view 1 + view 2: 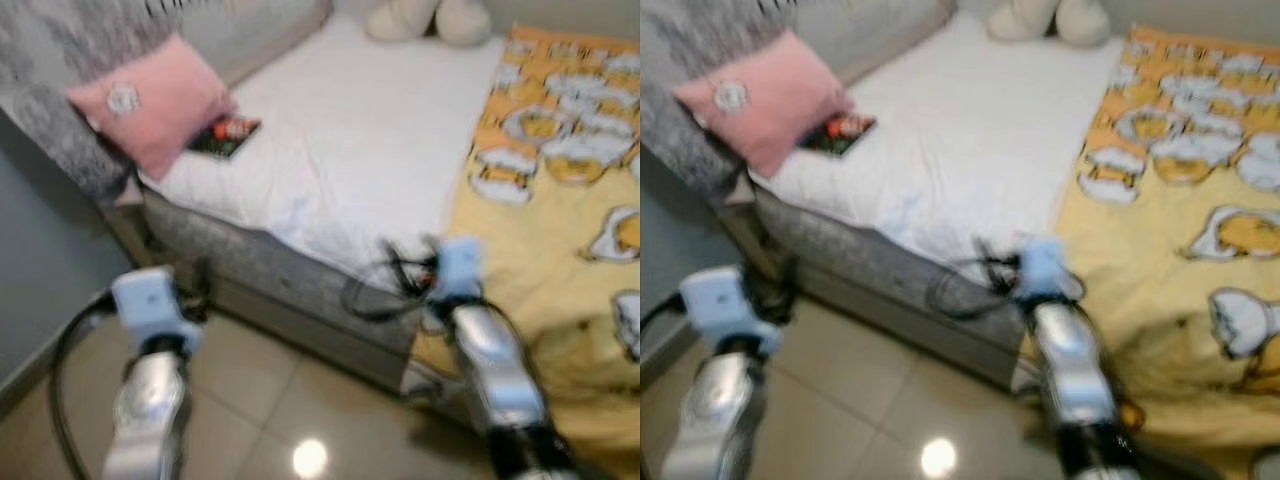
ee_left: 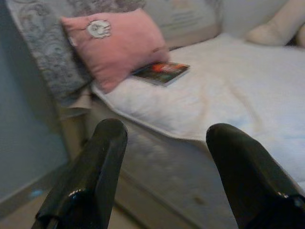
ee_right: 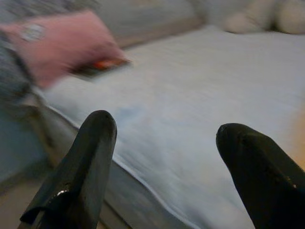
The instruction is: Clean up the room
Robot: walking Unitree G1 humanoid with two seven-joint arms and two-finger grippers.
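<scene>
A pink pillow (image 1: 150, 100) leans at the head of the bed, and a dark book (image 1: 225, 135) with a red cover picture lies flat on the white sheet (image 1: 350, 130) beside it. A yellow cartoon-print blanket (image 1: 560, 200) covers the bed's right side and hangs over its edge. A cream plush toy (image 1: 425, 18) sits at the far end. Both silver arms reach forward over the floor in front of the bed frame. My left gripper (image 2: 167, 129) is open and empty, facing the pillow and book. My right gripper (image 3: 167, 124) is open and empty, facing the white sheet.
The grey bed frame (image 1: 290, 290) runs diagonally just ahead of both arms. A grey patterned headboard (image 1: 50, 100) and a grey wall (image 1: 40, 260) close off the left. Glossy beige floor tiles (image 1: 280, 410) lie beneath the arms. The views are blurred.
</scene>
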